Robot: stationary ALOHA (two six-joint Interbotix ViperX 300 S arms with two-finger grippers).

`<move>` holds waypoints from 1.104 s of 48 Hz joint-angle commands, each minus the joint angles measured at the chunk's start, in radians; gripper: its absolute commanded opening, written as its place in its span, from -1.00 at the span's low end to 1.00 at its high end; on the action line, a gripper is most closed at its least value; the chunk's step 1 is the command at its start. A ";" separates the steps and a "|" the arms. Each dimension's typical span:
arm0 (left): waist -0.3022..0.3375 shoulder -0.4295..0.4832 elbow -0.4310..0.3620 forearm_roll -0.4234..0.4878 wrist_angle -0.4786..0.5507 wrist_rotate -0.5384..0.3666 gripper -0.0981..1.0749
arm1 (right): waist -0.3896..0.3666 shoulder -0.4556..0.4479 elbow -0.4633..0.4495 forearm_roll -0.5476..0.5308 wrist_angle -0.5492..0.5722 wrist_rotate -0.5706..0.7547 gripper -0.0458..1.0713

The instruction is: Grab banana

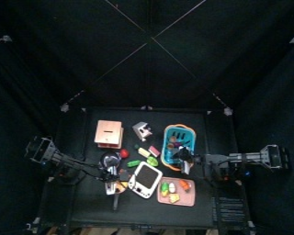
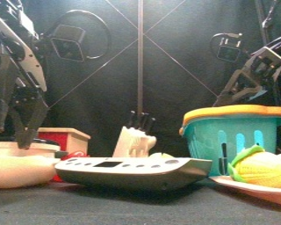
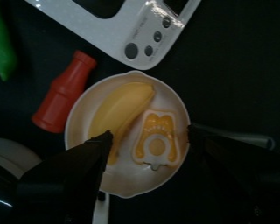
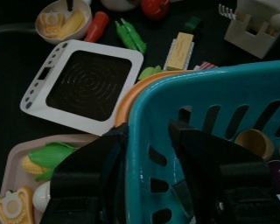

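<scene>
Banana (image 3: 122,107) lies in the white bowl (image 3: 88,96) just ahead of your left gripper (image 3: 149,162), whose jaws stand spread to either side of the bowl, with a small yellow toy pepper half touching the fruit on the side nearer the jaws. Bring the jaws down across the banana's narrow width rather than its length, and keep clear of the toy pepper half and the red bottle (image 3: 63,89) beside the bowl. Your right gripper (image 4: 154,157), also spread, rests at the teal basket (image 4: 213,114), well apart from the work.

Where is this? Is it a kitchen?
Probably not a real kitchen: it looks like a robot test booth. Black curtains surround a small table holding toy food, such as a banana in a bowl, and a teal basket.
</scene>
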State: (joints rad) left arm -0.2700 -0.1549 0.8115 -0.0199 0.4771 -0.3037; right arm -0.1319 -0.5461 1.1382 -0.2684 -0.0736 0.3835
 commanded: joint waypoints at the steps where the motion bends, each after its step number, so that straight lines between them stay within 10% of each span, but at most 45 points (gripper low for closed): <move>1: 0.014 -0.006 -0.021 0.067 -0.003 -0.003 0.88 | -0.005 -0.005 -0.020 0.003 -0.006 -0.002 0.50; 53: 0.032 0.115 -0.031 0.143 -0.005 -0.005 0.86 | -0.005 -0.005 -0.018 0.006 -0.006 0.000 0.50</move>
State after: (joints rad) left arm -0.2393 -0.0383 0.7946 0.1197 0.4755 -0.3068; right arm -0.1319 -0.5461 1.1382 -0.2638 -0.0736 0.3850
